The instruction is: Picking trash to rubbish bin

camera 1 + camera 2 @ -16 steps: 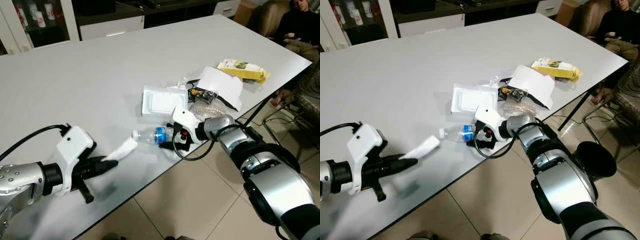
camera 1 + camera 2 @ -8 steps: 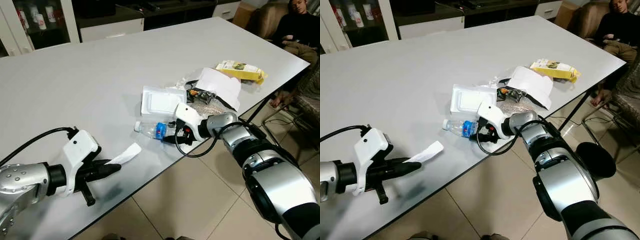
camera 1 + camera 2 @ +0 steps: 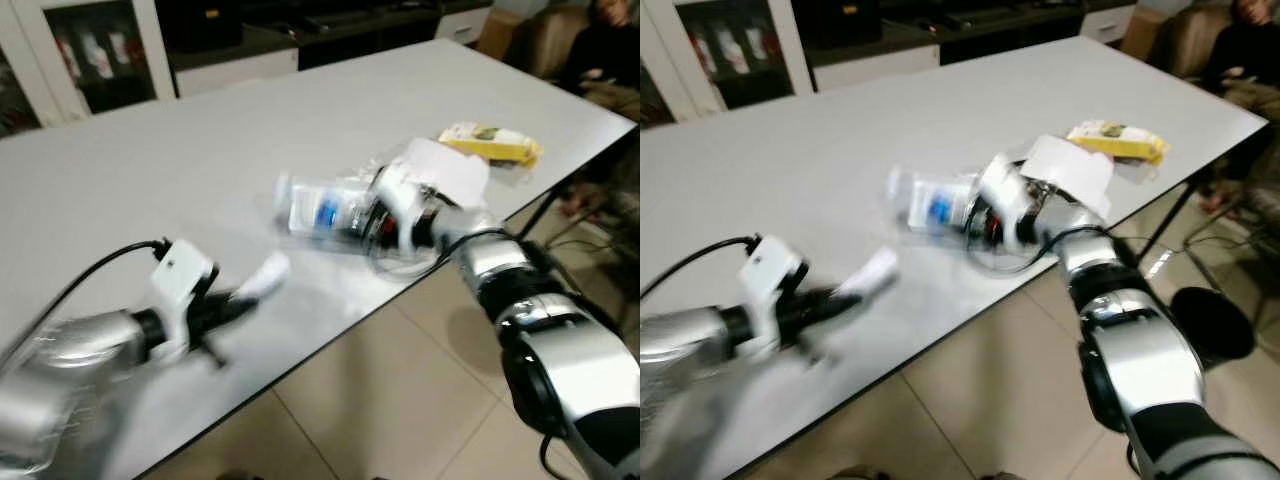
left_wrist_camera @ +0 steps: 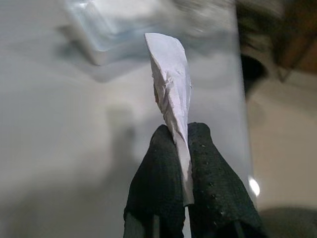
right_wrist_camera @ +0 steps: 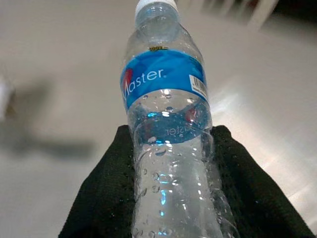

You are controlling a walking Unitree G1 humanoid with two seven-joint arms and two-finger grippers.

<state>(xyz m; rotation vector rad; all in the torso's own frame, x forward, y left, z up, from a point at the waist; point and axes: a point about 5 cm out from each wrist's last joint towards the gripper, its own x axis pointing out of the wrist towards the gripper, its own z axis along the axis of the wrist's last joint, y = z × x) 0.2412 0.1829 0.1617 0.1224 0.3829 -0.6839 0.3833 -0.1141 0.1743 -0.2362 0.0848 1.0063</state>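
The eye views are blurred. My right gripper [image 3: 372, 216] is shut on a clear plastic water bottle [image 3: 325, 212] with a blue label, held on its side just above the white table [image 3: 180, 170], cap pointing left. In the right wrist view the bottle [image 5: 166, 114] sits between the two black fingers [image 5: 106, 193]. My left gripper [image 3: 238, 300] is near the table's front edge, shut on a crumpled white paper strip [image 3: 266, 275]. In the left wrist view the strip [image 4: 171, 82] sticks up from between the fingertips [image 4: 158, 163].
A white sheet [image 3: 440, 165] and a yellow packet [image 3: 490, 143] lie among other litter at the table's right end. A black bin [image 3: 1215, 322] stands on the tiled floor by that corner. A person [image 3: 610, 40] sits at the far right. Cabinets [image 3: 90, 60] line the back.
The right gripper has lifted the bottle off the table and carried it up. The left gripper has moved right a little with the paper strip. The camera has shifted and blurred.
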